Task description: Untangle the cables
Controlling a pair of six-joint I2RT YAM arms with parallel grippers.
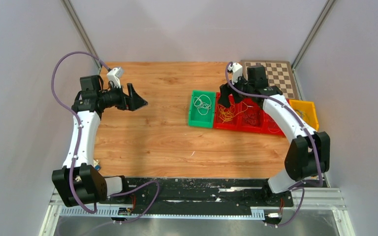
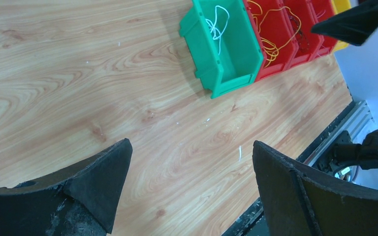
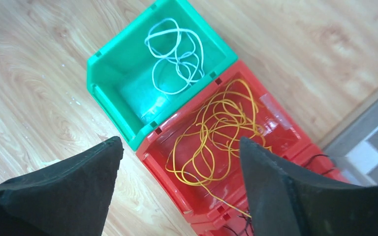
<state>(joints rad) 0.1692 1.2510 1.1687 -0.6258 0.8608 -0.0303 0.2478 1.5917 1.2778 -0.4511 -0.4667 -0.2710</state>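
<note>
from above the right arm covers a chunk of the red bins and yellow bin, and the dark wires are too thin to follow.

Wooden table; green bin, red bins, yellow bin, chessboard

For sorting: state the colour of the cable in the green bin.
White cable, clearest in right wrist view.

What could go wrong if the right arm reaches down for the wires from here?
The open right tool hovers over many loops of thin yellow wire in the red plastic bin; closing may pinch several loops and tighten the tangle. One yellow strand nears the dark wires next door, so lifting might snag them.
</note>
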